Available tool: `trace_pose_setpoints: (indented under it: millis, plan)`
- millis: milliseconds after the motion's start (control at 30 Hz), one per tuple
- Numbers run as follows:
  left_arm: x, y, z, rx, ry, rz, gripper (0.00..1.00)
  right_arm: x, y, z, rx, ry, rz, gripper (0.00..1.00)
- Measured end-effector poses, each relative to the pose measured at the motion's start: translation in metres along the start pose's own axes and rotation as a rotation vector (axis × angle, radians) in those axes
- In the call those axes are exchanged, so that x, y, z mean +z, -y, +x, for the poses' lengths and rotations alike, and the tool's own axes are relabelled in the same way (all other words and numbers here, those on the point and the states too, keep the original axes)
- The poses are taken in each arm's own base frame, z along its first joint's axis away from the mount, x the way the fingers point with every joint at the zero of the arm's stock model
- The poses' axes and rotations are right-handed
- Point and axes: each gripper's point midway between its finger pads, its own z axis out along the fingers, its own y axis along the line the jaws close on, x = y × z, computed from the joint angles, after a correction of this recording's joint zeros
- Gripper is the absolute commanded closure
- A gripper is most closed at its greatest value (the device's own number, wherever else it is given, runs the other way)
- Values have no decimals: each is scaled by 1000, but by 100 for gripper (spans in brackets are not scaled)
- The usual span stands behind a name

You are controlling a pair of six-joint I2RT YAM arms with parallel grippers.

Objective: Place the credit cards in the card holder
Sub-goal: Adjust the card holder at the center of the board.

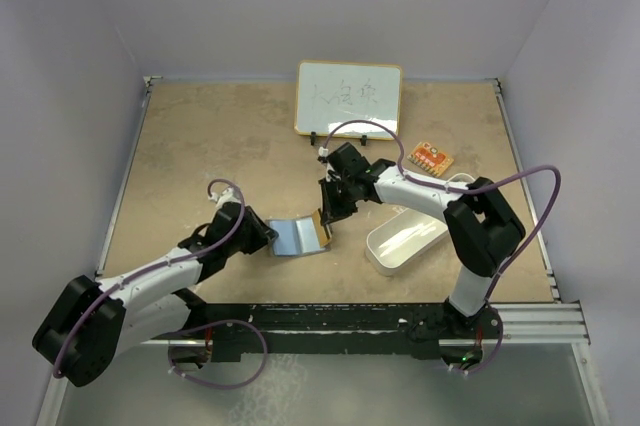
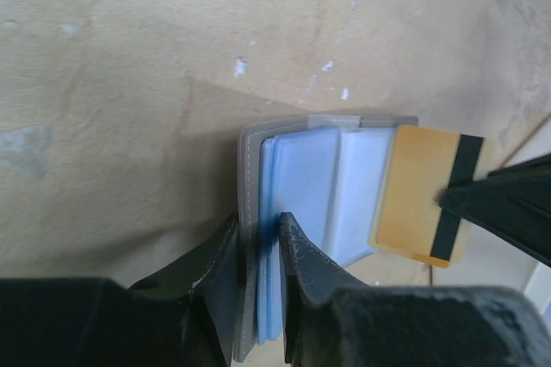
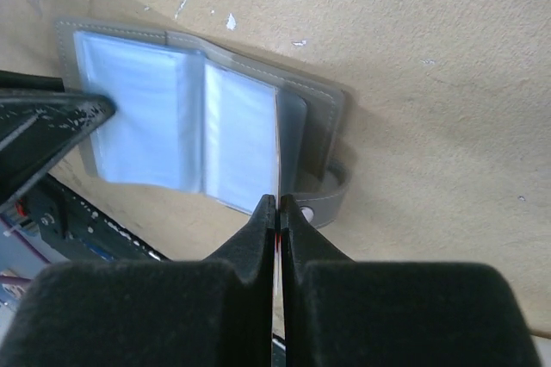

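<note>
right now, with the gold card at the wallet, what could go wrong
The orange-gold card meets the clear sleeves tilted, so it may ride over them rather than enter a pocket.
The left jaws straddle only one edge of the card holder, so a push could slide it.

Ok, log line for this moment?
left gripper: holding card holder open | right gripper: shut on orange-gold card | stage: card mostly outside holder

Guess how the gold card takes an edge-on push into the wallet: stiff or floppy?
Likely stiff: gold card juts flat from the right gripper, no sag. Pinched only at its striped end, it may pivot. Soft-looking wallet sleeves may buckle.
</note>
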Motion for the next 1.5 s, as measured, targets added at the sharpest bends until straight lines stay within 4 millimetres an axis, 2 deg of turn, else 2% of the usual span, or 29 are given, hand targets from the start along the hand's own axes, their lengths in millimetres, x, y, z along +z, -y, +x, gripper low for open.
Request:
trace_pose_setpoints:
  millis: [100, 200, 300, 533, 700, 867, 1033, 1100, 1167, 1433, 1500]
  plan:
    - [-2, -12, -6, 12, 18, -89, 76, 0, 4, 3, -10, -10, 15, 100]
    - [-6, -11, -16, 23, 42, -135, 74, -1, 6, 4, -18, -17, 28, 100]
    - [-10, -2, -26, 31, 59, -147, 71, -2, 7, 2, -26, -9, 37, 100]
    - [-18, 13, -34, 43, 51, -148, 66, -4, 9, -1, -34, -5, 53, 100]
    - [-26, 37, -40, 37, 42, -83, 66, -5, 9, -1, -32, -11, 57, 100]
    - [-33, 70, -43, 29, 26, 44, 72, -7, 7, -3, -40, -8, 57, 100]
    - [-26, 98, -32, 28, -51, 177, 88, -8, 7, -4, -42, -10, 56, 100]
    - [-18, 96, -25, 37, -84, 176, 90, -8, 6, -4, -42, -12, 56, 100]
    - [-8, 83, -17, 47, -111, 132, 92, -6, 7, -3, -41, -17, 58, 100]
    - [15, 1, 15, 94, -167, -103, 97, -3, 8, -1, -40, -23, 56, 100]
    - [20, 3, 13, 91, -154, -84, 98, -3, 9, 1, -38, -28, 54, 100]
